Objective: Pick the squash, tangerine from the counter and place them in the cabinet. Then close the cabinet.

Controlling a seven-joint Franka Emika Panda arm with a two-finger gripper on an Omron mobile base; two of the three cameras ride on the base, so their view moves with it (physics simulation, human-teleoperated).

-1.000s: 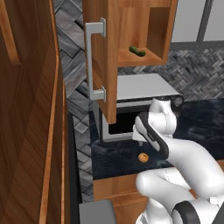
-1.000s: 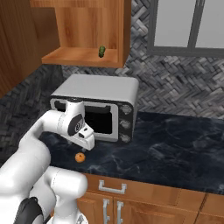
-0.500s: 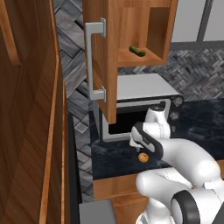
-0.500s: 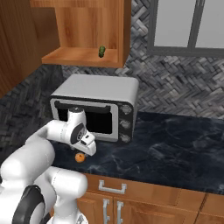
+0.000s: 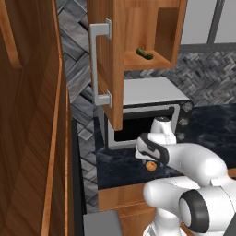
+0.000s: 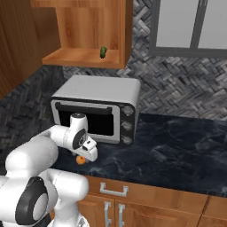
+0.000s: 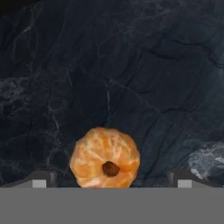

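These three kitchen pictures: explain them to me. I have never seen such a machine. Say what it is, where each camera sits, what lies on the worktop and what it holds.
The white machine is a robot arm with a two-finger gripper, in a computer-drawn kitchen. Two pictures come from cameras on its base, behind the arm to its left and right. The third looks along the hand, straight down at the counter.

On the dark marbled counter stand a silver toaster oven and a tangerine, the small orange fruit. Above, the wooden cabinet has its door open, and the green squash already lies on its shelf.

The gripper holds nothing. Its fingers are spread wide, one on each side of the tangerine, apparently poised to grasp it.
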